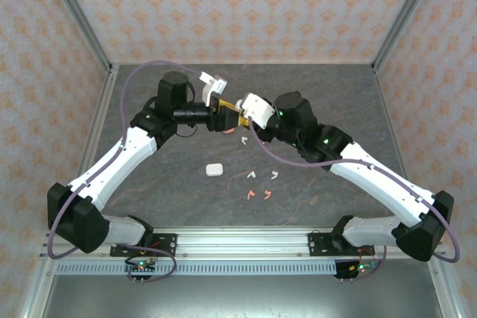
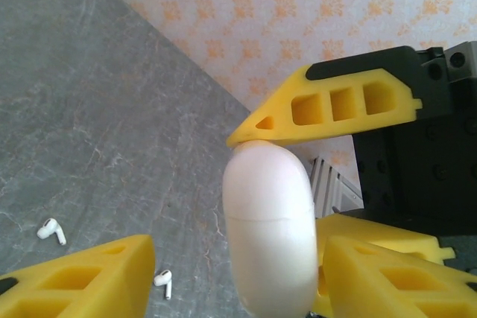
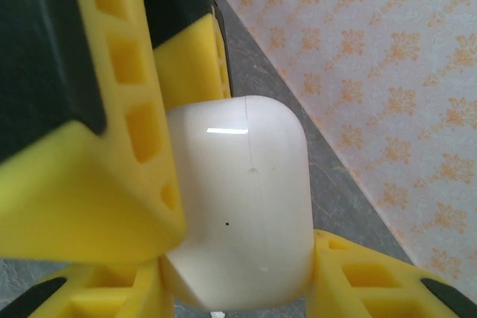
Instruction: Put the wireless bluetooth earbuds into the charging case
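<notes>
Glossy, rounded white charging case [image 3: 238, 206], lid shut; tiny stemmed earbuds [image 2: 51, 231].

Glossy plain white on the rounded plastic charging case [image 3: 238, 214], with 1 faint seam line and 1 tiny dark dot. Bright yellow, backed in black, on the latticed plastic gripper fingers [image 2: 343, 102]. Mottled dark grey with pale marble veining on the stone-look tabletop [image 1: 186, 199]. Peach wallpaper walls [image 1: 246, 5] patterned with repeating orange floral motifs. White on at least 3 tiny stemmed earbuds [image 2: 51, 230]; coral-pink on 2 hook-shaped earbuds [image 1: 250, 196]. Plain white on the small rounded case [image 1: 215, 170]. White shells and black joints on the 2 robot arms [image 1: 119, 158], with lilac cables [image 1: 141, 69]. Silver on the metal frame rails [image 1: 238, 242].
</notes>
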You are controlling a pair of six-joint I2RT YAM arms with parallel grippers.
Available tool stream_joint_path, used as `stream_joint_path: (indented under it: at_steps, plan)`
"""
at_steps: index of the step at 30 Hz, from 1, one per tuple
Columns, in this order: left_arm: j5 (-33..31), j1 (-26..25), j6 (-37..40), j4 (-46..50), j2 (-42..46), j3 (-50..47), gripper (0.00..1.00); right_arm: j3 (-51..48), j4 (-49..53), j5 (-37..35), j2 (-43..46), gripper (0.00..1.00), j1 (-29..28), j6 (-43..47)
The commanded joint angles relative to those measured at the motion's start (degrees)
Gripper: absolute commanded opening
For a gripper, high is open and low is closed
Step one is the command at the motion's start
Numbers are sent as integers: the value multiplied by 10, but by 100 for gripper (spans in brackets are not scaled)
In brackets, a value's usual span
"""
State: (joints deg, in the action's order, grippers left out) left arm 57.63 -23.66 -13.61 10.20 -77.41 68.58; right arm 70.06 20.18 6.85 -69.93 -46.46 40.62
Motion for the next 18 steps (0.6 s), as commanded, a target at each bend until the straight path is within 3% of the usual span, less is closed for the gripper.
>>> stream_joint_path:
  at_steps: [1, 10, 18]
  plan:
    - [23, -2, -7, -5, 2, 21, 59, 16, 15, 25, 7, 40, 1, 5]
    - [33, -9, 1, 2, -3, 33, 35, 19, 19, 16, 3, 41, 1, -5]
    - [36, -16, 17, 12, 2, 37, 24, 33, 25, 4, -7, 42, 1, -17]
